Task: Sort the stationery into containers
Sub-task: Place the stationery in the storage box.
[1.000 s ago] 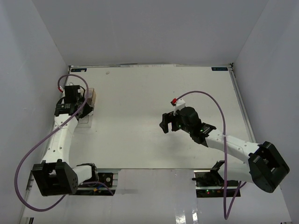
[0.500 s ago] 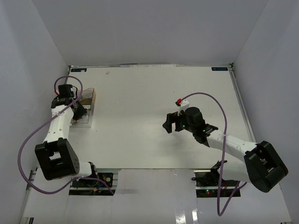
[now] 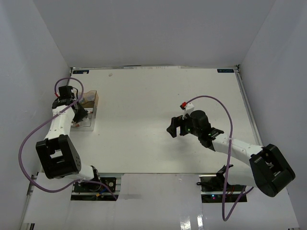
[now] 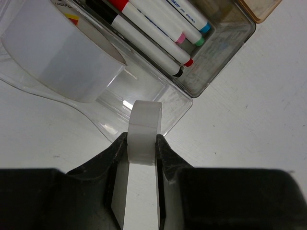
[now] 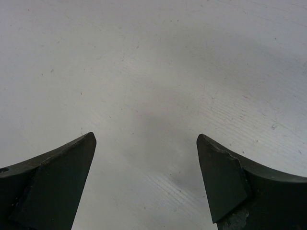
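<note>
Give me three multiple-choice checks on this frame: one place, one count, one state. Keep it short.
1. Where is the large tape roll?
A) on the bare table
B) in the box, beside the markers
C) stacked on top of the markers

2. How many marker caps show in the box?
A) three
B) five
C) eight

3. What is the left gripper doing?
A) open, empty
B) shut on a marker
C) shut on the small tape roll

Answers:
1 B: the left wrist view shows it inside the clear wall, next to the markers.
2 B: black, red, green, pink and blue caps lie side by side.
3 C: it pinches the narrow white roll near the box's edge.
</note>
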Controlling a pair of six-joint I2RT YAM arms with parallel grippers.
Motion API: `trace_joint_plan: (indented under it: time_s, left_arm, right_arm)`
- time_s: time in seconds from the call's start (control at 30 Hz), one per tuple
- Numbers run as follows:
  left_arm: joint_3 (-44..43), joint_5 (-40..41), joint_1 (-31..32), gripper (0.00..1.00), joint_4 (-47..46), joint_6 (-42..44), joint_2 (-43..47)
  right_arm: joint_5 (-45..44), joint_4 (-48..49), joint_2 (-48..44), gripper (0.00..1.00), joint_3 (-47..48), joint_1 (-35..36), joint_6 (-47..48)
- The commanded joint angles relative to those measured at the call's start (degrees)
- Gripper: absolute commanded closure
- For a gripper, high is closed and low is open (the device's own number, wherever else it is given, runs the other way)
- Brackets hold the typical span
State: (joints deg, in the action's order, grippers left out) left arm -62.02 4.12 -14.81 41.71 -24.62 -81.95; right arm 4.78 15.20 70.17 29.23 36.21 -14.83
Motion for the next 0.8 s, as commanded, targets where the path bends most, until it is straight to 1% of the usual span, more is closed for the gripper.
trace_joint_plan:
  time_s: [0.0, 0.03, 0.07, 0.17, 0.37, 0.4, 0.5, 0.53, 0.63, 0.67, 0.7, 0.73, 0.77]
  left_arm:
    - [-1.2, 1.0, -0.3, 0.72, -1.5, 0.3, 0.4]
    - [-1.0, 1.0, -0.3, 0.69, -1.8, 0.2, 0.5]
    - [-0.9, 1.1, -0.4, 0.63, -2.0, 0.1, 0.7]
    - [-0.9, 1.2, -0.3, 0.54, -2.4, 0.1, 1.2]
    - [-1.0, 1.4, -0.3, 0.47, -2.4, 0.2, 2.0]
    - [-1.1, 1.5, -0.4, 0.44, -2.2, 0.2, 2.1]
    - [-1.6, 0.6, -0.4, 0.42, -1.7, 0.4, 3.6]
    - [-1.9, -0.1, -0.4, 0.37, -1.5, 0.5, 4.3]
    - [-3.0, -2.3, -0.3, 0.34, -1.4, 1.0, 9.3]
    - [-3.0, -3.1, -0.3, 0.33, -1.5, 1.1, 13.1]
    - [-2.8, -4.0, -0.3, 0.32, -2.1, 1.2, 15.1]
    - [-2.6, -5.2, -0.2, 0.3, -2.2, 1.1, 17.2]
    - [-2.2, -7.8, 0.0, 0.25, -2.5, 1.1, 19.3]
  right_arm:
    - [0.8, 2.8, 0.1, 0.09, -0.1, -0.4, -0.3]
    - [0.8, 2.9, 0.1, 0.09, -0.1, -0.4, -0.3]
    - [0.8, 2.9, 0.2, 0.09, -0.2, -0.4, -0.4]
    - [1.0, 2.9, 0.3, 0.08, -0.1, -0.5, -0.4]
    - [1.1, 2.9, -0.1, 0.08, -0.3, -0.7, -0.2]
    - [1.0, 2.9, -0.3, 0.08, -0.5, -0.8, -0.2]
    - [0.7, 2.8, -0.9, 0.08, -0.6, -0.8, 0.0]
    - [0.6, 2.8, -1.5, 0.08, -0.6, -0.8, 0.2]
    - [-0.6, 0.8, -3.5, 0.08, 0.4, -0.9, 0.8]
    - [-1.2, -0.1, -4.2, 0.08, 0.8, -0.9, 1.0]
    - [-2.4, -2.3, -4.9, 0.07, 1.4, -0.9, 1.4]
    - [-3.2, -3.5, -7.0, 0.07, 2.5, -0.9, 2.0]
    - [-4.1, -4.8, -8.2, 0.07, 3.1, -0.9, 2.3]
